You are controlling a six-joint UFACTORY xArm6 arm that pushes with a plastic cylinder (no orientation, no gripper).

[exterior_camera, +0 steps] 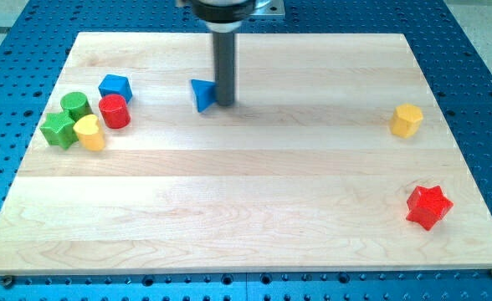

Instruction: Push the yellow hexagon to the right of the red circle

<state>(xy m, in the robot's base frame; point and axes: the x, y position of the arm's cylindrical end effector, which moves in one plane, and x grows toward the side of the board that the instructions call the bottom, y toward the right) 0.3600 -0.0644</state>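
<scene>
No jaws are showing here; my tip [226, 102] is resting on the desk [246, 217], touching the blue triangle [202, 94] on its right side. The yellow hexagon [406, 120] is sitting far off toward the view's right, while the red circle [114, 111] is standing at the left.

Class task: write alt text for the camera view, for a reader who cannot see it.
My tip rests beside a blue triangle near the wooden board's top centre. The yellow hexagon sits far right, above a red star; the red circle sits far left among other blocks.
</scene>
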